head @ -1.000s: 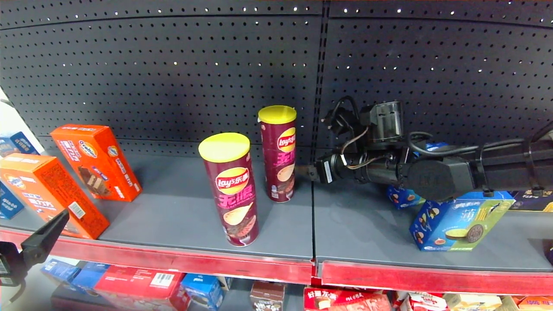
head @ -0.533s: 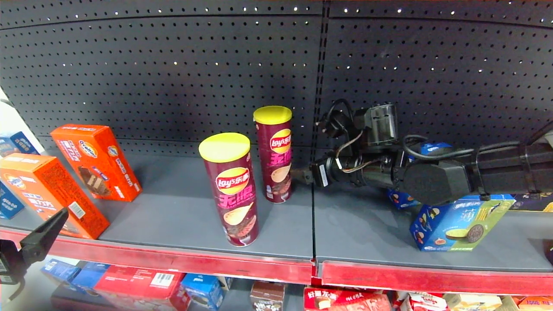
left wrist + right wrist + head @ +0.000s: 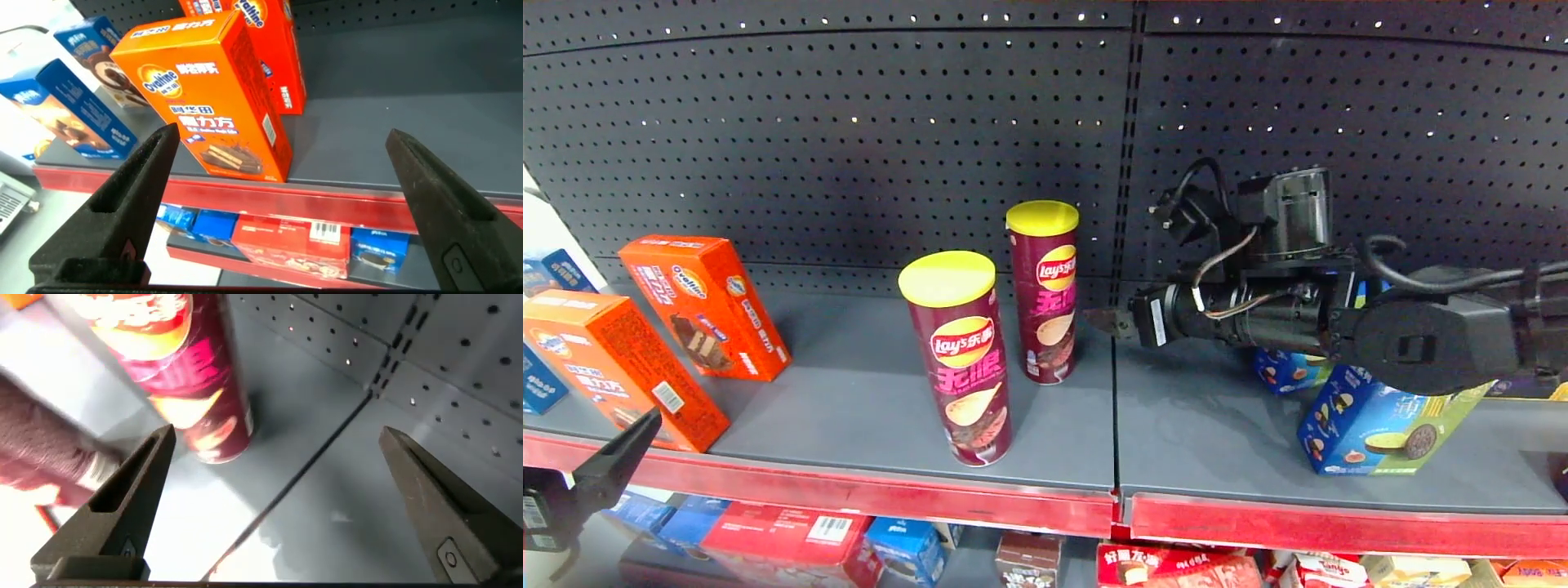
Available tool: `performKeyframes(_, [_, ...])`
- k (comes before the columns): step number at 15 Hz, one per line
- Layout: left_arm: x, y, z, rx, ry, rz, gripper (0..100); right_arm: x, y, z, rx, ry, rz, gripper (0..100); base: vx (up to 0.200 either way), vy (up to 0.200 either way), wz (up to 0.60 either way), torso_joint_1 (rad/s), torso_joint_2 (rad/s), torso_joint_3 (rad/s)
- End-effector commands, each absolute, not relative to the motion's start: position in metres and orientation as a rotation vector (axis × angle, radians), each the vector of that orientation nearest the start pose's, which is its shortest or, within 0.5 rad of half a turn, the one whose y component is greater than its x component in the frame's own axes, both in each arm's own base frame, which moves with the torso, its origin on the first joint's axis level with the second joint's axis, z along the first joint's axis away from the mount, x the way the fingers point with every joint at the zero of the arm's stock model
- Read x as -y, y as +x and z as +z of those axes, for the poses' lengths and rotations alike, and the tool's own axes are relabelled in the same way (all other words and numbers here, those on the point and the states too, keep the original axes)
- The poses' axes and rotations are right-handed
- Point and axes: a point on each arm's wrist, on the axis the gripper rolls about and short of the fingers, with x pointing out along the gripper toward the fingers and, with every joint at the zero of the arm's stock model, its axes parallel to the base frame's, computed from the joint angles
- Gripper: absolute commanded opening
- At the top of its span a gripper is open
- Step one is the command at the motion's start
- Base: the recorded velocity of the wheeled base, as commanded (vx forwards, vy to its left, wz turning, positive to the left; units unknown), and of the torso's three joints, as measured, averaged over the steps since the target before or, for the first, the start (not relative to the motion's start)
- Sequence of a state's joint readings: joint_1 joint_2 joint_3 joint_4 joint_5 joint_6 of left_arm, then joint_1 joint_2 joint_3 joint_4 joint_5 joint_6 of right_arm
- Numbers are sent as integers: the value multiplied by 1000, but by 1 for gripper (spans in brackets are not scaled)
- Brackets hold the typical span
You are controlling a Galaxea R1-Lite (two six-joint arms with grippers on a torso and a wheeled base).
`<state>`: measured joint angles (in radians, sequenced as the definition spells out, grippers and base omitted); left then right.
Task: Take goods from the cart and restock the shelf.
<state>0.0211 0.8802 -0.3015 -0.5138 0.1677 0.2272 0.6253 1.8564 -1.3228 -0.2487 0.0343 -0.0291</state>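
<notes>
**Right arm level over the shelf, open gripper beside a chip can**

We see the black right arm stretched sideways, level, low above the grey metal shelf (image 3: 849, 392). Its right gripper (image 3: 1104, 320) holds nothing. Its two dark wedge-shaped fingers are spread wide, just beside the rear chip can (image 3: 1043, 290).

That can stands upright near the dark pegboard back wall (image 3: 849, 147). The front chip can (image 3: 958, 355) stands upright closer to the shelf's red edge strip (image 3: 849, 490). Both are smooth maroon tubes with flat yellow lids, and each carries a round red-and-yellow logo above pink lettering and a picture of a chip.

The left gripper (image 3: 282, 135) hangs low before the shelf edge, also spread and empty. It faces glossy orange boxes (image 3: 216, 98) that picture chocolate wafers. A blue and green biscuit box (image 3: 1388, 425) lies under the right arm.
</notes>
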Motion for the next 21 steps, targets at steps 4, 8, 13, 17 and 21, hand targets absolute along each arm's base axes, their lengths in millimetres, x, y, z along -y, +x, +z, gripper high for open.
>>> performKeyframes(4, [-5,96,176,-139,194,170,100,-171,184,290,-236,-15,661,100,0,0,0,0,0,0])
performKeyframes(8, [-5,95,172,-151,184,162,100,-128,137,308,-270,-30,560,100,0,0,0,0,0,0])
performKeyframes(13, [-5,97,176,-141,182,165,100,-70,75,313,-302,-97,420,100,0,0,0,0,0,0])
performKeyframes(17, [-5,98,181,-123,179,165,100,-37,63,318,-230,-42,176,100,0,0,0,0,0,0])
performKeyframes(21, [-5,100,195,-72,142,170,100,-1,38,318,-149,37,-185,100,0,0,0,0,0,0])
